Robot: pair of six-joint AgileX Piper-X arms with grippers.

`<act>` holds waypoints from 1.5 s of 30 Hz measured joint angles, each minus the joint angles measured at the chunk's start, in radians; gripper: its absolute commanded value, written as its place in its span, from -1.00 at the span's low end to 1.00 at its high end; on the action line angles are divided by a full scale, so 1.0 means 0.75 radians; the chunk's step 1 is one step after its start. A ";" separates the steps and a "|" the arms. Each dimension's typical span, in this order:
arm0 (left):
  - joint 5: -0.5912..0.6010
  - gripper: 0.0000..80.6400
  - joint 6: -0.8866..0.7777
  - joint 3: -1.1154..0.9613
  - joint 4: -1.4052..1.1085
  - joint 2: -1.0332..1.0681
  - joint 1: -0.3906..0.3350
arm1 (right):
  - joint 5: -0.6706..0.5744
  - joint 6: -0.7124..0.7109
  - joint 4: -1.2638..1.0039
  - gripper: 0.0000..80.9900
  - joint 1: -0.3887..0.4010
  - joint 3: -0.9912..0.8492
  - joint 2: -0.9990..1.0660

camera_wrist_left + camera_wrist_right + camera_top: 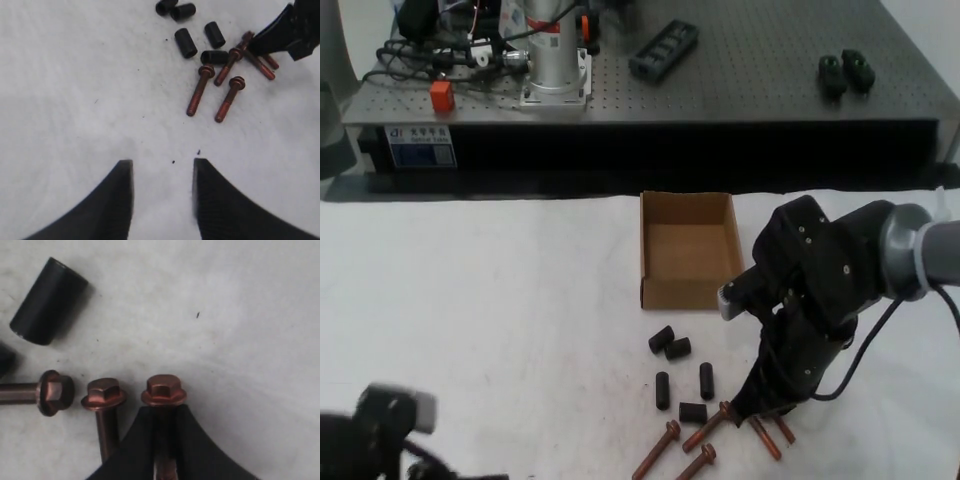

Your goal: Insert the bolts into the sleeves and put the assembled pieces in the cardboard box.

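Several copper bolts and black sleeves lie scattered on the white cloth in front of the cardboard box. My right gripper is down among the bolts, shut on the shank of one bolt just below its hex head. Two more bolts lie right beside it, and a sleeve is close by. My left gripper hovers open over bare cloth, short of the pile of bolts and sleeves. The right gripper shows at the pile's far side.
The box is open-topped and holds nothing, just behind the sleeves. A metal breadboard bench with cables, a grey post and small black parts stands beyond the cloth. Bare cloth stretches to the left of the pile.
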 measured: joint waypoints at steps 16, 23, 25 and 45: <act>0.095 -0.29 0.304 -0.918 0.255 1.094 -0.155 | -0.150 0.190 0.253 -0.92 -0.120 0.290 -1.049; -0.084 -0.29 0.436 -1.424 0.589 1.453 -0.228 | -0.142 0.219 0.279 -0.92 -0.120 0.362 -1.197; -0.147 -0.29 0.522 -1.511 0.646 1.529 -0.230 | -0.143 0.219 0.286 -0.92 -0.120 0.362 -1.203; -0.322 -0.30 1.030 -1.907 0.845 1.860 -0.230 | -0.140 0.219 0.303 -0.92 -0.120 0.362 -1.204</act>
